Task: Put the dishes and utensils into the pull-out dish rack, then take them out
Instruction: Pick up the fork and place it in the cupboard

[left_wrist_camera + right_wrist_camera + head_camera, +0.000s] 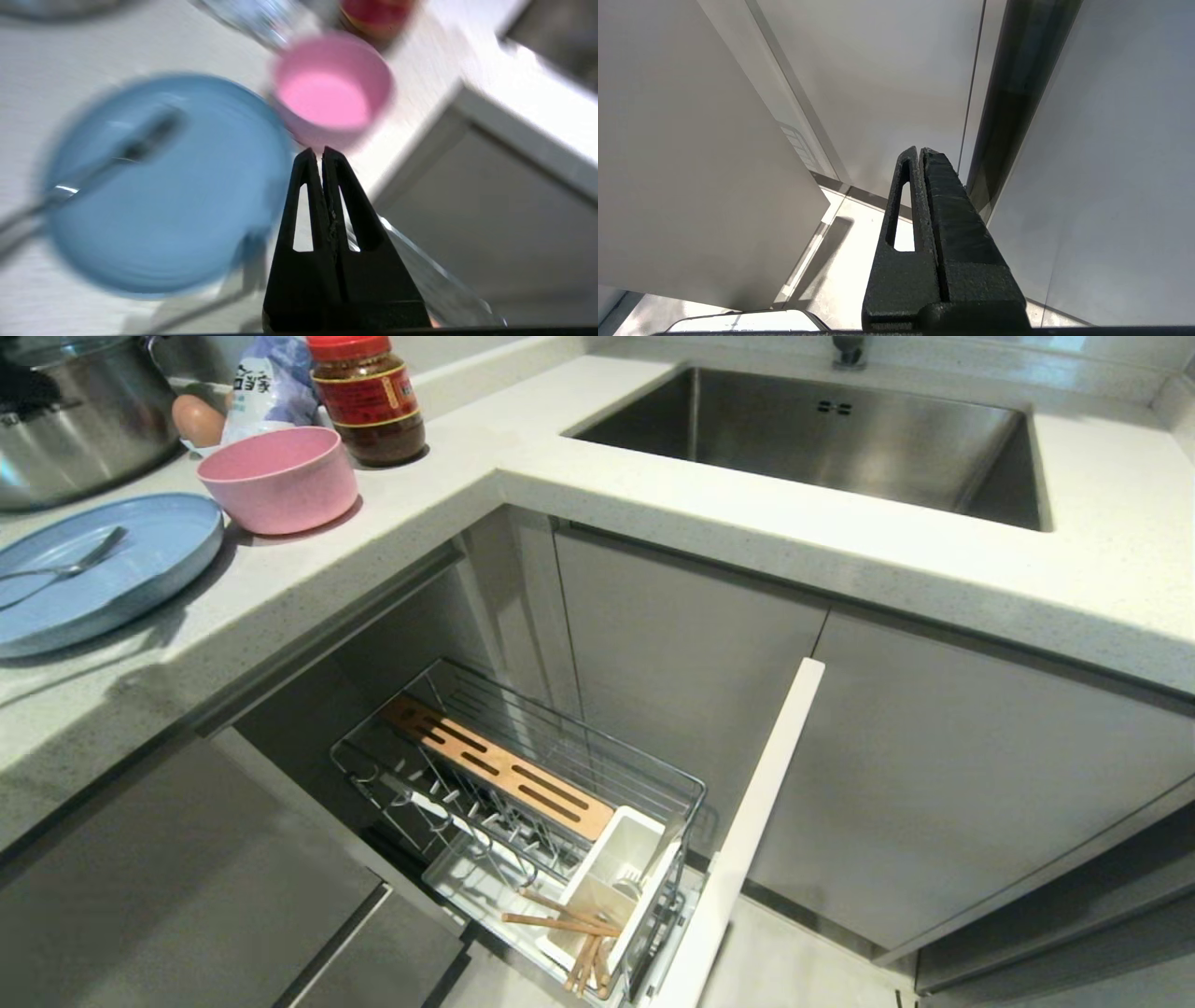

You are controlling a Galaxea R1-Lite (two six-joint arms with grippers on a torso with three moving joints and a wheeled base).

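The light blue plate (93, 569) lies on the counter at the left with the silver fork (65, 567) on it. The pink bowl (278, 478) stands just behind it. Below the counter the pull-out dish rack (523, 803) is drawn out, and the wooden chopsticks (569, 924) lean in its white utensil cup (621, 873). My left gripper (316, 151) is shut and empty, hovering above the counter edge between the plate (163, 186) and the bowl (331, 88); the fork (117, 158) shows blurred. My right gripper (920, 150) is shut and empty, parked low beside cabinet doors. Neither arm shows in the head view.
A steel pot (75, 420), an egg (198, 420), a bag (271, 383) and a red-lidded jar (369, 397) stand behind the dishes. The steel sink (822, 439) is at the back right. The rack's white front panel (747, 831) juts out toward me.
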